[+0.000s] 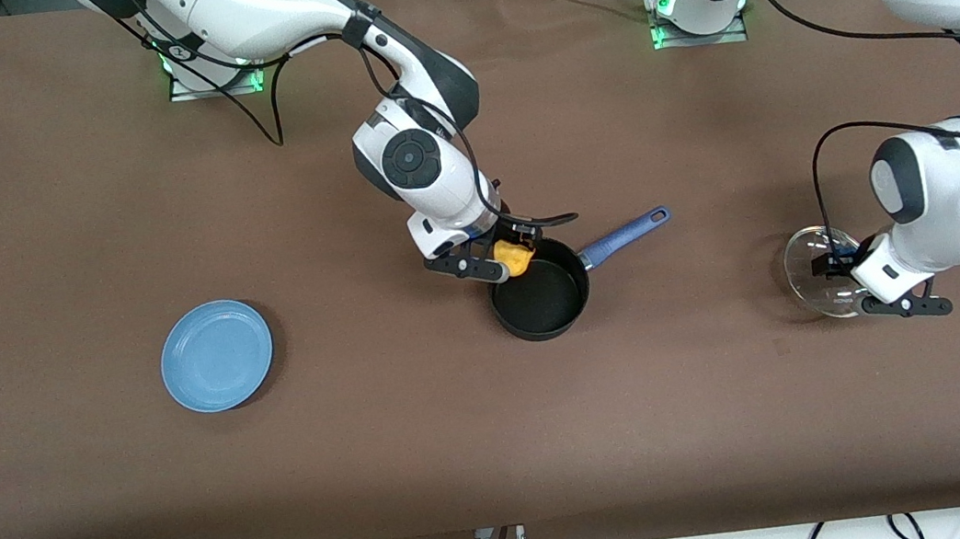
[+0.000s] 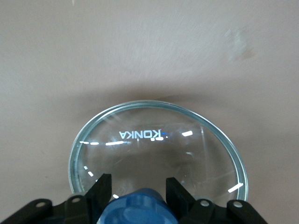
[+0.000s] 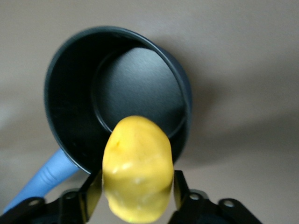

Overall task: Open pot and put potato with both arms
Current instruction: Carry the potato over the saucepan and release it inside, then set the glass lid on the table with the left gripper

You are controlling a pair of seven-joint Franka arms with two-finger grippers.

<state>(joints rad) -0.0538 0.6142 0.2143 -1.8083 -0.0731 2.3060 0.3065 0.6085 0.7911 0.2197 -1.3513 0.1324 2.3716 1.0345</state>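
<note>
The black pot (image 1: 543, 328) stands open near the table's middle, its blue handle (image 1: 624, 237) pointing toward the left arm's end. My right gripper (image 1: 504, 257) is opening to let go of the yellow potato (image 1: 516, 257) over the pot's rim on the robots' side. In the right wrist view the potato (image 3: 138, 168) hangs between the fingers (image 3: 179, 186) above the empty pot (image 3: 70, 116). My left gripper (image 1: 839, 264) is shut on the blue knob (image 2: 138, 207) of the glass lid (image 1: 814, 272). It holds the lid tilted just over the table at the left arm's end. The lid (image 2: 159, 149) fills the lower middle of the left wrist view.
A flat light-blue plate (image 1: 217, 355) lies toward the right arm's end of the table, well apart from the pot. The brown table (image 1: 504, 452) stretches on toward the front camera. Cables hang below its near edge.
</note>
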